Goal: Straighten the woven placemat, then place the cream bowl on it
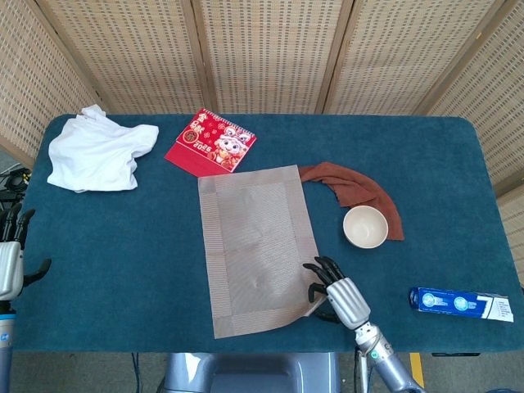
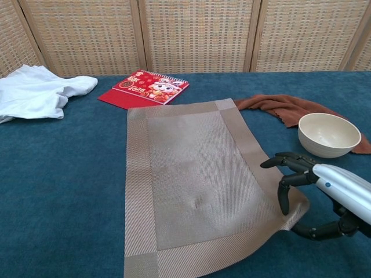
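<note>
The woven placemat (image 1: 258,246) (image 2: 197,168) lies in the middle of the blue table, skewed, with its near end swung to the right. My right hand (image 1: 340,295) (image 2: 324,191) pinches its near right corner, fingers on top and thumb underneath, and the corner is lifted off the table. The cream bowl (image 1: 365,227) (image 2: 328,134) stands upright and empty to the right of the mat, partly on a brown cloth. At the table's left edge my left hand (image 1: 10,258) hangs with fingers apart, holding nothing; only the head view shows it.
A brown cloth (image 1: 352,187) (image 2: 284,107) curves from the mat's far right corner to the bowl. A red calendar (image 1: 210,141) (image 2: 145,87) lies just beyond the mat. White cloth (image 1: 97,151) (image 2: 37,90) sits far left. A blue box (image 1: 461,303) lies near right.
</note>
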Robot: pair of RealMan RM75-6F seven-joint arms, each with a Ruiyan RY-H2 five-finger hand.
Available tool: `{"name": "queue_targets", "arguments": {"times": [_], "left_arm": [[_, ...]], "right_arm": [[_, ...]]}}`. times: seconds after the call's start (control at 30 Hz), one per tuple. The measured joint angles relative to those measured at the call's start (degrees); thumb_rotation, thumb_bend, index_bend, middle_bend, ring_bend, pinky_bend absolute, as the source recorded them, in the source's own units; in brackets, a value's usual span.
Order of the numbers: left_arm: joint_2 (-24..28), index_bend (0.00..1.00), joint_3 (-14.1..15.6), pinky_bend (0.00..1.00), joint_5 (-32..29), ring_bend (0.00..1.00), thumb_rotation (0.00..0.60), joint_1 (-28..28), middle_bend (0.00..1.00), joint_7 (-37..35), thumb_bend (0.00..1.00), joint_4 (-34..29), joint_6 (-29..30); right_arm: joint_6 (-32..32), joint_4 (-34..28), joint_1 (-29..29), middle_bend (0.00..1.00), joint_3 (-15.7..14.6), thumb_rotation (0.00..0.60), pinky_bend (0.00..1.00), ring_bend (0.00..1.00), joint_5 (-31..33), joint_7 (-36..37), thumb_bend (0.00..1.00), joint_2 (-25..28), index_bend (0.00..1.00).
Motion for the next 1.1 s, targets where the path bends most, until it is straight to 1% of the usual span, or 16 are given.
{"name": "queue_targets", "arguments": {"times": [0.27, 0.47, 0.7, 1.1], "left_arm": [[-0.1, 0.10, 0.1, 0.00, 0.3, 0.00, 0.600, 0.0, 0.00, 0.3, 0.23, -0.1, 0.1], [-0.4, 0.10, 0.2, 0.00, 0.1, 0.00, 0.600, -0.1, 0.00, 0.7, 0.23, 0.1, 0.0], [-0.5, 0.10, 0.1, 0.00, 0.0, 0.00, 0.600, -0.1, 0.00, 0.8, 0.23, 0.1, 0.1], [-0.7, 0.10, -0.1, 0.00, -0.3, 0.00, 0.600, -0.2, 0.00, 1.0, 0.23, 0.4, -0.2]], "right_arm": [[0.4, -0.3, -0.5, 0.23, 0.4, 0.600, 0.00, 0.00, 0.8, 0.2, 0.51, 1.4, 0.65], [0.7, -1.4, -0.5, 0.24, 1.3, 0.600, 0.00, 0.00, 1.2, 0.2, 0.50, 2.7, 0.65], [0.7, -4.4, 0.7, 0.25, 4.5, 0.600, 0.00, 0.00, 2.8, -1.3, 0.48, 6.2, 0.65], [-2.7, -6.8, 3.3, 0.25, 8.5, 0.600, 0.00, 0.00, 6.3, -4.3, 0.48, 11.0, 0.66]]}}
